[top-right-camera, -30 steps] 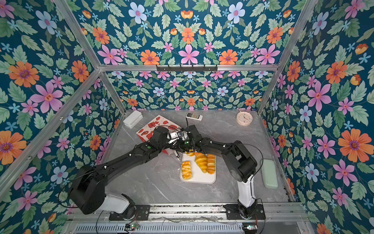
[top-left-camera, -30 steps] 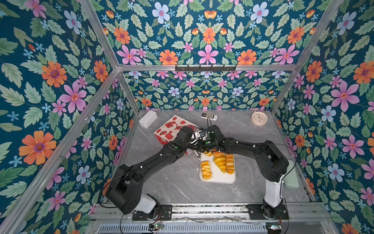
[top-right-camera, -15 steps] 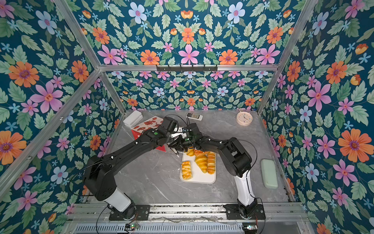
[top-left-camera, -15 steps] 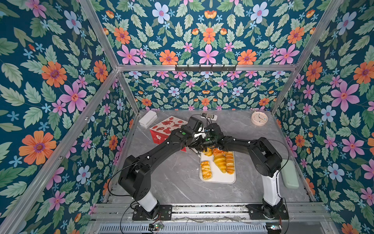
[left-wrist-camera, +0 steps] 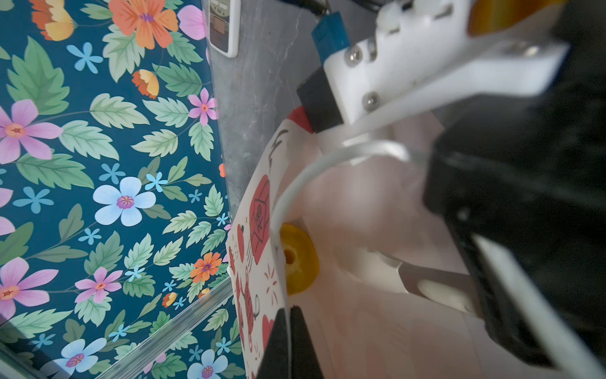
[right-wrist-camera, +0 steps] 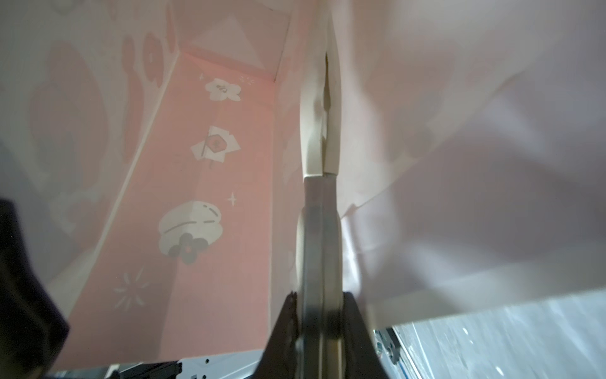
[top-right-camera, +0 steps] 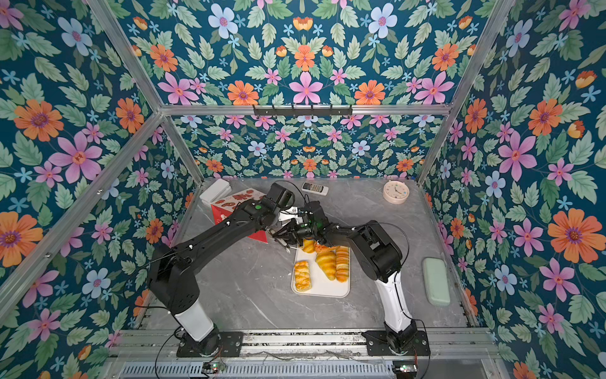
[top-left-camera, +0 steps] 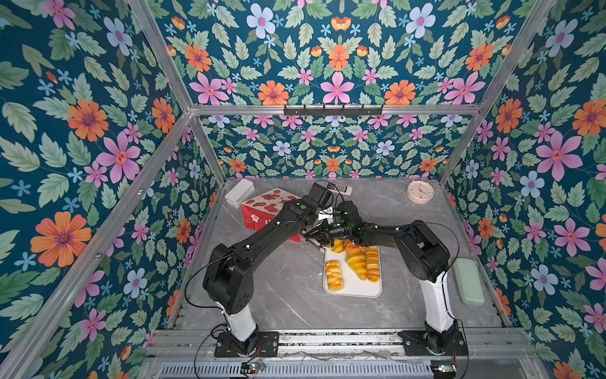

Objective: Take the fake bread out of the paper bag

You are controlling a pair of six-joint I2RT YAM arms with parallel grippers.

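left claw (left-wrist-camera: 289,312) clenched on paper bag (left-wrist-camera: 259,210) rim. right claw (right-wrist-camera: 325,65) inside the bag, clenched shut. yellow ring bagel (left-wrist-camera: 298,259) inside, near rim. bag print: red motifs.

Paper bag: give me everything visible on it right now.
The paper bag is white paper with red panels and red festive prints, plus a thin white cord handle. In both top views it sits tipped at the table's back left, mouth towards the arms. The left tool, shut, pinches its rim. The right tool, shut, reaches inside; the walls glow pink there. A yellow ring bagel lies inside by the rim.
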